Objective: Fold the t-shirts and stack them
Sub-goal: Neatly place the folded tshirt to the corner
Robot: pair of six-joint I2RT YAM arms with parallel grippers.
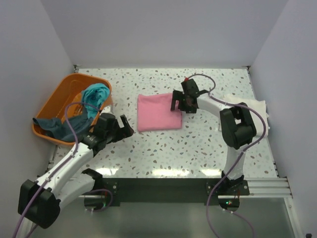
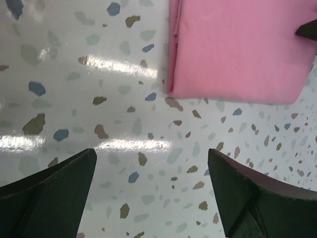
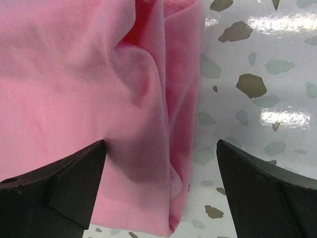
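A folded pink t-shirt (image 1: 157, 112) lies flat at the middle of the speckled surface (image 1: 198, 148); soft, light and likely to slump, it looks best lifted by its stacked edges, both sides supported. The right end effector (image 1: 182, 105) hangs low over the shirt's right fold, jaws wide and empty, arm bent at the elbow. The left end effector (image 1: 127, 127), equally wide and empty, hovers just off the shirt's left edge, near the orange basket (image 1: 64, 94)

One pink t-shirt (image 1: 157, 112), one teal t-shirt (image 1: 96, 93), one slate-blue t-shirt (image 1: 50, 127) and one cream-white t-shirt (image 1: 258, 105) are counted, four in all. One orange basket (image 1: 69, 88) is counted.
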